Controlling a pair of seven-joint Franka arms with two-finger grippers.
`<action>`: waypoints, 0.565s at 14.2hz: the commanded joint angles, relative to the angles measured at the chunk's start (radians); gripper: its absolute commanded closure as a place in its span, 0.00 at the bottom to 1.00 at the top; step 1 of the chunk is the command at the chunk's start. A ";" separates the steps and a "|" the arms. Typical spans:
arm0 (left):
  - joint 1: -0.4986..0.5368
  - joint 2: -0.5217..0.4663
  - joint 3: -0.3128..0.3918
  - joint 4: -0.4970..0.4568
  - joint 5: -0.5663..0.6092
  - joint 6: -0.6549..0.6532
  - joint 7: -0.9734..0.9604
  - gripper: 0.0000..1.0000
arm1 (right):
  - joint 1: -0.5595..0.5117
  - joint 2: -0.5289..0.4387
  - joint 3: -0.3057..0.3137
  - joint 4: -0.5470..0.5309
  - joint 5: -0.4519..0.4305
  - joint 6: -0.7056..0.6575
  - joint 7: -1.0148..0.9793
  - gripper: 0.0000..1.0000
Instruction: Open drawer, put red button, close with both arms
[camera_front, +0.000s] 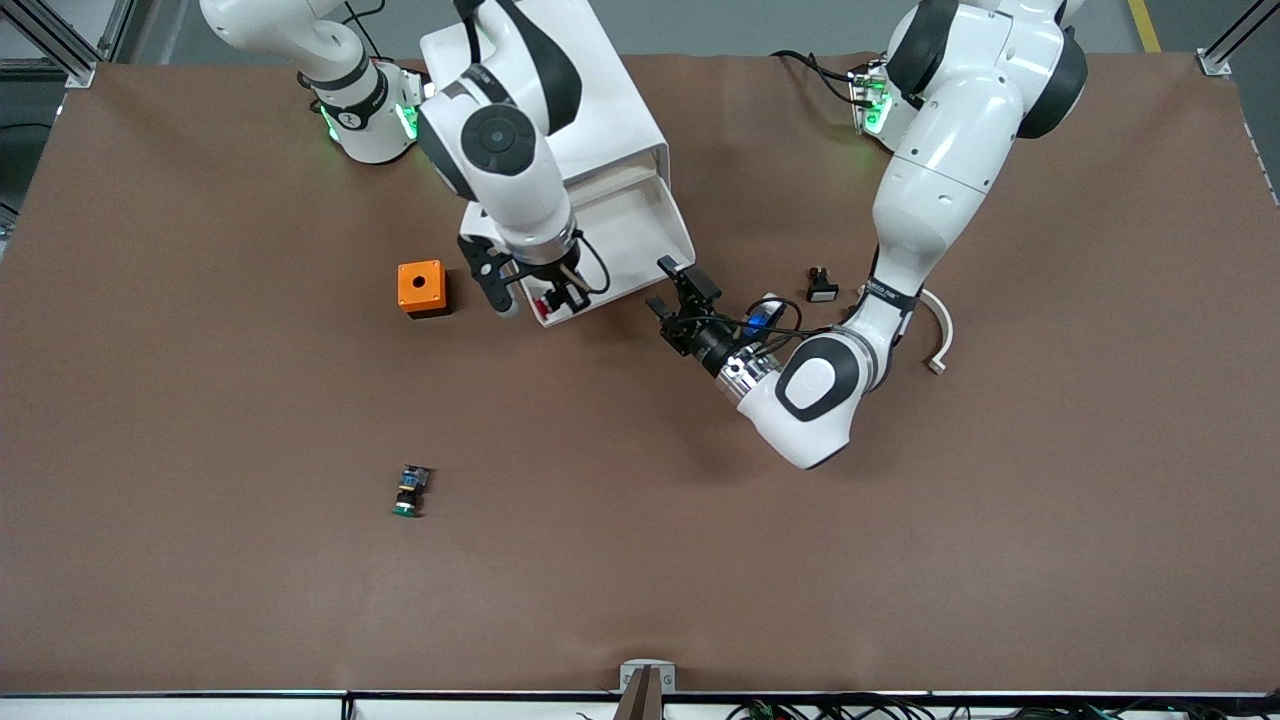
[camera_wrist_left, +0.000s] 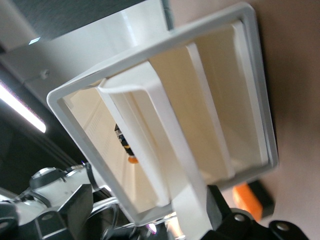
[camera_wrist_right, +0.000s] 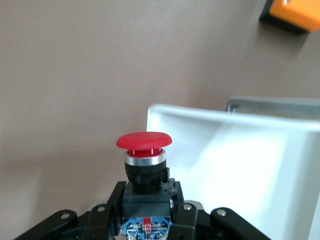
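The white cabinet (camera_front: 590, 110) has its drawer (camera_front: 640, 230) pulled open toward the front camera. My right gripper (camera_front: 540, 292) is shut on the red button (camera_wrist_right: 144, 141) by its black body, with the red cap pointing away from the gripper (camera_wrist_right: 145, 202). It holds the button over the drawer's front corner (camera_wrist_right: 235, 160) at the right arm's end. My left gripper (camera_front: 668, 290) is open, right at the drawer's front toward the left arm's end. In the left wrist view the drawer's rim (camera_wrist_left: 260, 100) and handle fill the frame, reaching down between the gripper's (camera_wrist_left: 150, 216) spread fingers.
An orange box (camera_front: 422, 288) sits beside the drawer toward the right arm's end and also shows in the right wrist view (camera_wrist_right: 295, 15). A green-capped switch (camera_front: 410, 492) lies nearer the front camera. A small black-and-white switch (camera_front: 821, 285) and a white curved piece (camera_front: 940, 335) lie by the left arm.
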 joint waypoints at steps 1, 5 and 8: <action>0.009 -0.001 -0.001 0.063 -0.004 -0.002 0.223 0.00 | 0.059 0.020 -0.013 -0.018 0.007 0.053 0.107 1.00; -0.005 -0.040 0.060 0.072 0.031 0.003 0.606 0.00 | 0.098 0.062 -0.013 -0.015 0.007 0.108 0.200 1.00; -0.003 -0.102 0.069 0.071 0.139 0.074 0.864 0.00 | 0.121 0.082 -0.013 -0.012 0.007 0.113 0.248 1.00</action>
